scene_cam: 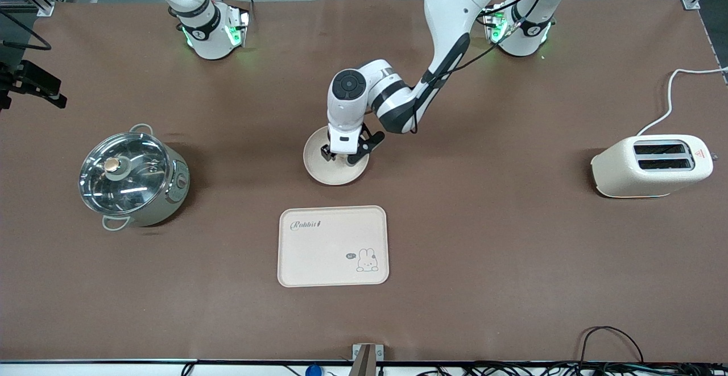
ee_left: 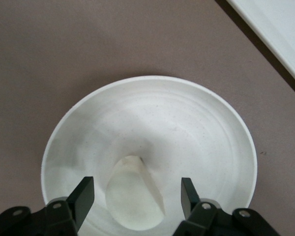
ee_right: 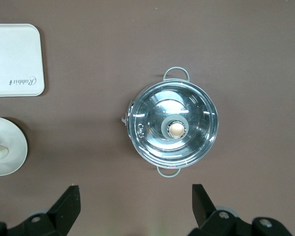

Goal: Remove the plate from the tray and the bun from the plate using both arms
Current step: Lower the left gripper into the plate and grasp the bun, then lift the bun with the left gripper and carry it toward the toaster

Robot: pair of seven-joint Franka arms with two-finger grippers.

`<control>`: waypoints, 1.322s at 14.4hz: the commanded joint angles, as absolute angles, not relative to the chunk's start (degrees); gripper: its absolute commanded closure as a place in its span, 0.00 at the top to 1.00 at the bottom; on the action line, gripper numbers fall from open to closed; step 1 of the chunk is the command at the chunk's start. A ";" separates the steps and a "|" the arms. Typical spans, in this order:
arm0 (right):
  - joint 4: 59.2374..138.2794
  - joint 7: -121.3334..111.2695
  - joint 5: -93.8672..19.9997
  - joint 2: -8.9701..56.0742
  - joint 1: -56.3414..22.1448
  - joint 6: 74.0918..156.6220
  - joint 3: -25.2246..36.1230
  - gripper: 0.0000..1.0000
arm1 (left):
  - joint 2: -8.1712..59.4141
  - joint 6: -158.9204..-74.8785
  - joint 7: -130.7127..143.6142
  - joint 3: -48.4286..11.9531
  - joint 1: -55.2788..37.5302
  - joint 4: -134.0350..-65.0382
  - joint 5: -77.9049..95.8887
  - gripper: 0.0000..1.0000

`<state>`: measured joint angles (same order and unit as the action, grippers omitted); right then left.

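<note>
A: Left gripper (scene_cam: 339,156)?

B: Down over the plate (scene_cam: 318,166), low inside its rim. Left wrist view: both fingers (ee_left: 83,196) spread wide, one to each side of the bun (ee_left: 132,194), neither touching it as far as I can see. Nothing clamped.

A: Where does the bun sit?

B: On the plate (ee_left: 152,113), off centre. Smooth, pale, half-round. In the front view the wrist covers it.

A: And the plate?

B: Flat on the brown table (scene_cam: 512,251), mid-table, farther from the front camera than the rabbit tray (scene_cam: 333,246) and near it, not touching. Tray bare; script wording at one corner, rabbit drawing at another. A corner of it shows in the left wrist view (ee_left: 280,29).

A: Right arm?

B: Waiting. Its base and lower links (scene_cam: 193,6) show in the front view, at the table's top edge, and its gripper at the picture's left edge. Right gripper (ee_right: 133,204) held high, looking straight down on the lidded steel pot (ee_right: 173,128); fingers (ee_right: 69,204) well apart, empty.

A: Pot details?

B: Glass lid, round knob (scene_cam: 112,165), two loop handles. Stands toward the right arm's end of the table, well apart from the plate. The right wrist view also catches the tray's corner (ee_right: 14,59) and part of the plate (ee_right: 10,152).

A: Anything else?

B: Cream two-slot toaster (scene_cam: 652,165) toward the left arm's end, white cord (scene_cam: 671,91) running off the table edge.
</note>
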<state>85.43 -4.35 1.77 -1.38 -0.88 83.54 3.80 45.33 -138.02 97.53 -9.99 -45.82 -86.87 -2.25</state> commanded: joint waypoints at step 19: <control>86.66 -1.67 1.67 -4.22 -1.14 82.97 4.39 1.00 | 32.53 -119.02 83.08 -7.47 -29.64 -86.39 -9.84 0.01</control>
<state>85.38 -3.44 1.76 -2.34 -0.90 83.13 4.56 34.78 -121.91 86.93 -7.03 -32.93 -84.22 -8.79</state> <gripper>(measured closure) 0.000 0.907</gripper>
